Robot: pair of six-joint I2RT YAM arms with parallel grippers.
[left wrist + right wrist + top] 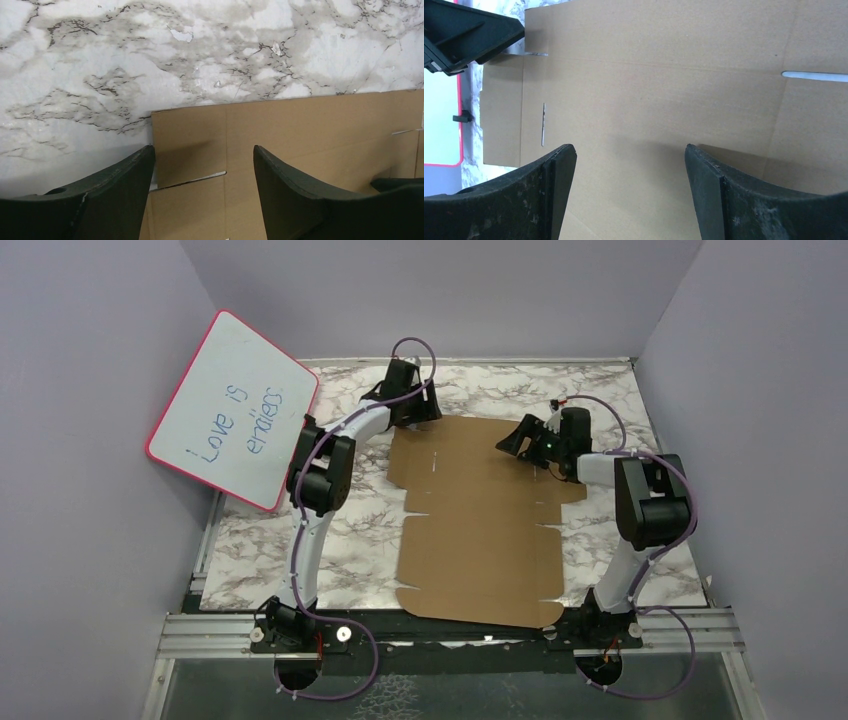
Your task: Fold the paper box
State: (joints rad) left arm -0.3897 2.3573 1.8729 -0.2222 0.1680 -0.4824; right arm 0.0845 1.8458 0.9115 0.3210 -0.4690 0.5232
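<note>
one paper box (480, 530) lies flat on the marble table (260, 560). the left gripper (202, 150) hangs over its far left corner, the right gripper (630, 147) over its far right side, both jaws spread wide.

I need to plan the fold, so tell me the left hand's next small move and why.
Probably lower the left hand onto the far left corner of the cardboard and close on that edge flap. The sheet lies flat on the table with nothing folded yet, and the hand hovers open right over that corner, holding nothing.
</note>
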